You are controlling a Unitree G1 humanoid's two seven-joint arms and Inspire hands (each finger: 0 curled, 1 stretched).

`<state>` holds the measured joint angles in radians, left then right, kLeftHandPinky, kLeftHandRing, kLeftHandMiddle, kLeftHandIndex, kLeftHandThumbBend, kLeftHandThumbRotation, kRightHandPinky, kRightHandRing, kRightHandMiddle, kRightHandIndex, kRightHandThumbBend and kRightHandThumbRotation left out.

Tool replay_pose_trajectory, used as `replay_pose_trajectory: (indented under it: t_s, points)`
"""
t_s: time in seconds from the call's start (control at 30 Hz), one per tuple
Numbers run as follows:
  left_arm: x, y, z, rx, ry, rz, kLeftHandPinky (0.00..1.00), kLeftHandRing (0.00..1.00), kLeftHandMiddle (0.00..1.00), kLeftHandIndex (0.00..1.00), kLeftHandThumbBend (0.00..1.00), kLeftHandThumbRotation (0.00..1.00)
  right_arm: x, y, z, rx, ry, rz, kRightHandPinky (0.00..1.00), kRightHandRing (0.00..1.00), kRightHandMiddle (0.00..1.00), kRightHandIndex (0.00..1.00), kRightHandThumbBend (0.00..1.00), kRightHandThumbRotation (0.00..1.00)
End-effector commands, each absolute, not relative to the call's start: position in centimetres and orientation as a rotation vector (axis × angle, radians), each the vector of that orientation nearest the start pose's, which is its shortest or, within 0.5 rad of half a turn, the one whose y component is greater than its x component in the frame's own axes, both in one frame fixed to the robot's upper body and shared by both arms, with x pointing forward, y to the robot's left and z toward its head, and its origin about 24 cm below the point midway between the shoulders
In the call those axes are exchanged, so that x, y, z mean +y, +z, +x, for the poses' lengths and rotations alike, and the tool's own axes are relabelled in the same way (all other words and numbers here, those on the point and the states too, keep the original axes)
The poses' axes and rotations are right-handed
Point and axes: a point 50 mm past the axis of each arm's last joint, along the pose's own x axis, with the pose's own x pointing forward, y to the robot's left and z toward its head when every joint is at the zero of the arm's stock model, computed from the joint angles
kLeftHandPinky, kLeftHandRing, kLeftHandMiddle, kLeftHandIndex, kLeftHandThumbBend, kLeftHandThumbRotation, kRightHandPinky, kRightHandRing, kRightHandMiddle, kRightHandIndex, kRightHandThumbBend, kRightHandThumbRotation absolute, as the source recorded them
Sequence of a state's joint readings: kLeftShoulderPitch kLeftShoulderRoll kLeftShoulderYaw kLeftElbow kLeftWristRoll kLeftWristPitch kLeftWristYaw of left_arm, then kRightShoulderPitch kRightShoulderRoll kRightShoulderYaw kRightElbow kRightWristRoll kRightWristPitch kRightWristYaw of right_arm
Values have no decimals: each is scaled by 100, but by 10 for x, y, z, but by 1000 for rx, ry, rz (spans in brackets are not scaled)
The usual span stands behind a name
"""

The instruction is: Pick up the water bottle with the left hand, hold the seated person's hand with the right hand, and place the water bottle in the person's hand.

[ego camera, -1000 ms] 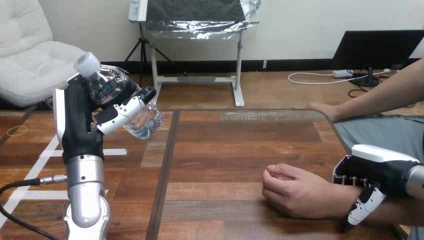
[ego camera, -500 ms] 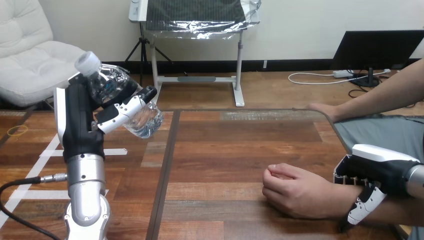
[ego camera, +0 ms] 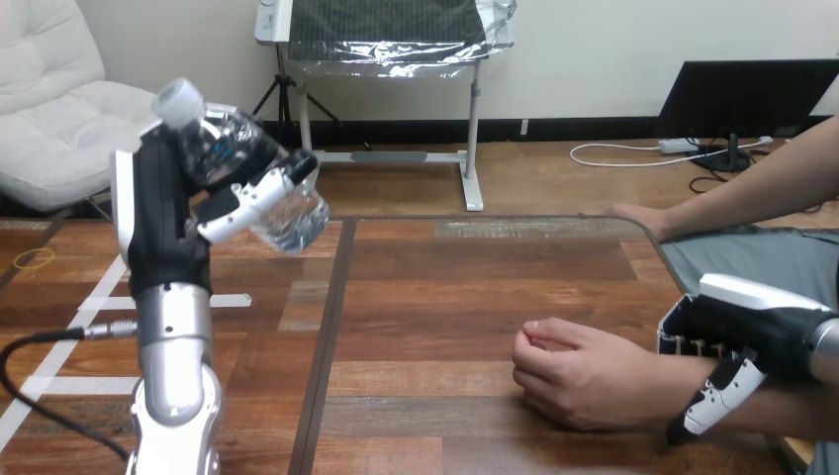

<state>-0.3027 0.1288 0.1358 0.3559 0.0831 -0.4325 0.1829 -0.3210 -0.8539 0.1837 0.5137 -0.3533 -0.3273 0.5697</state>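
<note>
Where the bottle's at: the water bottle (ego camera: 228,148) is up off the surface (ego camera: 445,297), wrapped in the left hand (ego camera: 163,223). The fingers (ego camera: 242,198) are curled round its middle, so it's properly gripped, not just balanced.
Long axis: tilted. The cap (ego camera: 180,99) sits up and to the left of the fingers, and the base pokes out low on their right, kinda aimed across at the person.
Which way it has to go: the person's hand (ego camera: 579,381) lies well to the right of the left fingers and lower, down on the surface, with bare wood between.
Person's hand: loosely balled, back up, palm not showing. I'd guess it has to open before anything can land in it.
Right hand (ego camera: 757,332): lying over the person's wrist (ego camera: 665,396), thumb (ego camera: 714,404) hooked down the near side, so it looks clasped on. Its other fingers are in a row under the shell's edge.
Nearer hand: the right one is already on the wrist, so the left one has the whole carry to do.
Step, imo: pickup and hold look done, handover not yet.
Watch out: tilted bottle, base leading, so it could slide out through the fingers.
</note>
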Motion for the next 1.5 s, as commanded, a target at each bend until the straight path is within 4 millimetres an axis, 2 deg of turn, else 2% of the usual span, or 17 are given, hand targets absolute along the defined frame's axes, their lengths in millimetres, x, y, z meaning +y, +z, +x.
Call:
replay_pose_trajectory:
  t_s: [0.0,0.7,1.47]
  points:
    - [184,120,320,-495,190,128,27,32,38,41,62,0,-284,88,297,232,613,-1163,20,26,33,37,85,0]
    - [169,123,338,-470,114,91,26,32,38,41,62,0,-281,120,308,127,566,-1181,20,25,32,37,86,0]
    - [149,120,353,-426,54,66,28,33,38,41,64,0,-270,128,318,71,592,-1167,19,25,32,36,85,2]
